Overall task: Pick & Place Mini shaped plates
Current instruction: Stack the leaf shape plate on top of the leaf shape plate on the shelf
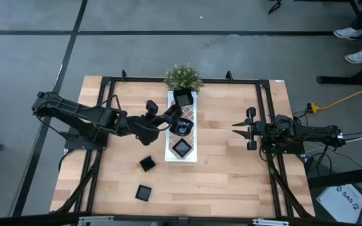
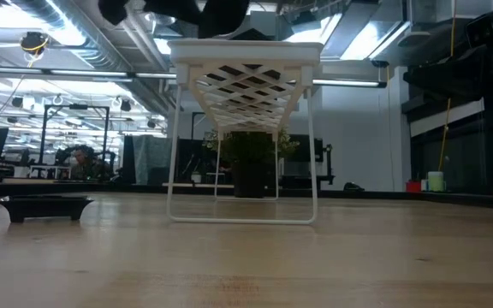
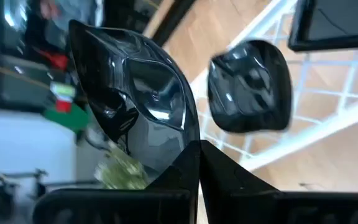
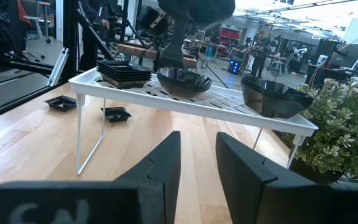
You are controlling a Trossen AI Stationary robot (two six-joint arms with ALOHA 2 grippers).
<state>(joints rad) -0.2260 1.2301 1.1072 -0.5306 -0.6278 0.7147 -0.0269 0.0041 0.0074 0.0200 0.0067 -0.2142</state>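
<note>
Holding glossy black dish by rim, left gripper pinched tight, hovering above white lattice tray beside rounded dish. We judge dish light, stiff, slippery, chip-prone; rim edge best hold. Two square dishes lie on table. Right gripper half-open, empty, waiting apart.

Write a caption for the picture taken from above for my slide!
Left gripper holds a black dish over the white tray; right gripper waits open.
</note>
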